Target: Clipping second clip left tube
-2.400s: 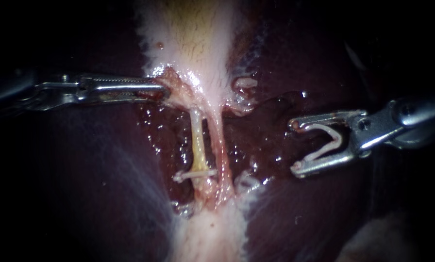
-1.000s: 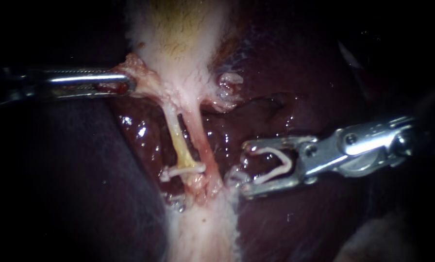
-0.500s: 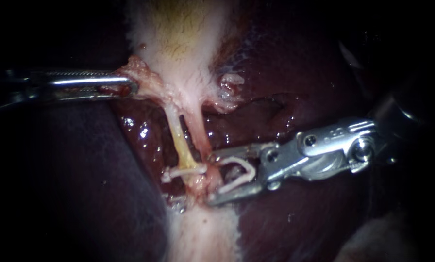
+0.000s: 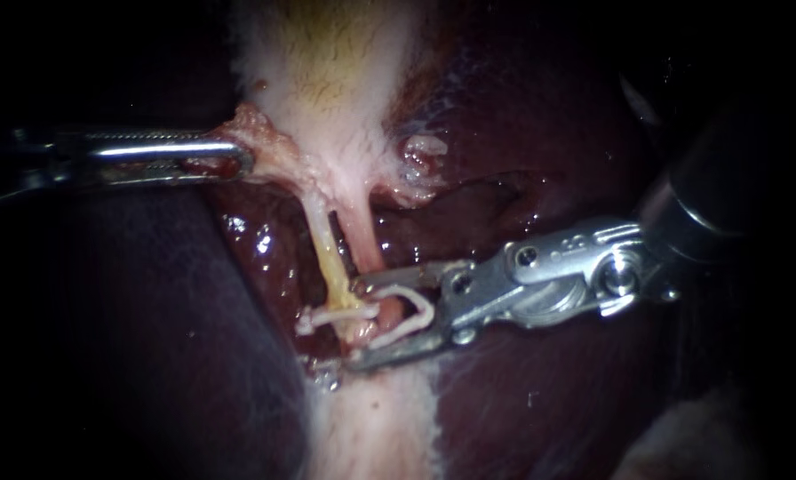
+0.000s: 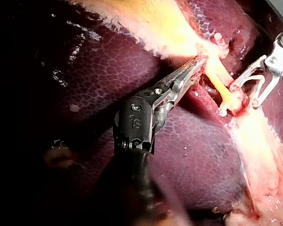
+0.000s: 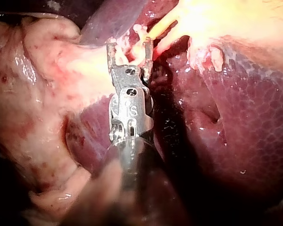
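Observation:
My left instrument [image 4: 231,156] comes in from the left, its jaws shut on a flap of tissue at the gallbladder [image 4: 336,71] neck, holding it taut. Below hang two tubes: the yellowish left tube [image 4: 330,258] and the pink right tube [image 4: 362,240]. A white clip [image 4: 327,315] crosses the left tube low down. My right instrument [image 4: 356,324] carries an open white clip [image 4: 409,322] between its spread jaws, which straddle the tissue at the tubes' base, level with the placed clip. The left wrist view shows my left instrument [image 5: 198,63]; the right wrist view shows my right instrument [image 6: 129,47].
Dark, wet liver [image 4: 105,311] surrounds the dissected bed on both sides. A pale band of tissue [image 4: 371,418] runs down below the tubes. A small pale tag [image 4: 423,151] sits to the right of the gallbladder neck.
My right instrument has travelled left with its clip, from out over the liver to straddling the tissue beside the placed clip. My left instrument keeps its hold.

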`<state>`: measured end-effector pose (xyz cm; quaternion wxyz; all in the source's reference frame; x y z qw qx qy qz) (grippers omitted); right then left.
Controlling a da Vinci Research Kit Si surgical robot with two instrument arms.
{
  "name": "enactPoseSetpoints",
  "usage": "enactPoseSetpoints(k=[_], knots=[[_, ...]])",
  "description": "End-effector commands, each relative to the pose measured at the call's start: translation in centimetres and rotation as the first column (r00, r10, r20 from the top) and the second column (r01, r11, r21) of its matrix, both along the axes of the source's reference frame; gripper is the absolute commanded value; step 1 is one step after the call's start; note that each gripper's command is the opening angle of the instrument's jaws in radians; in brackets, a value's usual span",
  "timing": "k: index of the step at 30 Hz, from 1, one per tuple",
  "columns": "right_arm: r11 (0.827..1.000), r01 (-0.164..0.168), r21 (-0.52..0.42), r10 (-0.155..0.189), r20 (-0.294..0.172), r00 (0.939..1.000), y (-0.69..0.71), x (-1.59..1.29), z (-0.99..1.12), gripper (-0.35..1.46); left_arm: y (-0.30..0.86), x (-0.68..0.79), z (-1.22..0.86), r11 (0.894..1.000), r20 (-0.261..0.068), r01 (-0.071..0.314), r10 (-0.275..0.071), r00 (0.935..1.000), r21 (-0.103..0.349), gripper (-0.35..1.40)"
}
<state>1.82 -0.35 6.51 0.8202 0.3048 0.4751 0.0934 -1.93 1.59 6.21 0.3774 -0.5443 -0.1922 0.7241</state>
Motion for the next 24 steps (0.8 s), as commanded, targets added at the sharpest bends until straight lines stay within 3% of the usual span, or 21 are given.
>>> enactPoseSetpoints(k=[1,11,24], knots=[[1.0,-0.004,0.005,0.004,0.0,1.0,0.0,0.0,0.03,0.5,0.0,0.0,0.0,1.0,0.0,0.0,0.0,1.0,0.0,-0.35],[1.0,0.0,0.003,0.0,0.028,0.9996,0.12,-0.02,0.38,0.5,-0.01,0.0,-0.01,1.0,0.002,-0.002,0.002,1.0,0.0,-0.35],[1.0,-0.017,0.002,0.017,0.037,0.9992,0.24,0.26,0.47,0.5,-0.03,-0.02,-0.02,1.0,0.001,-0.002,0.002,1.0,0.0,-0.35]])
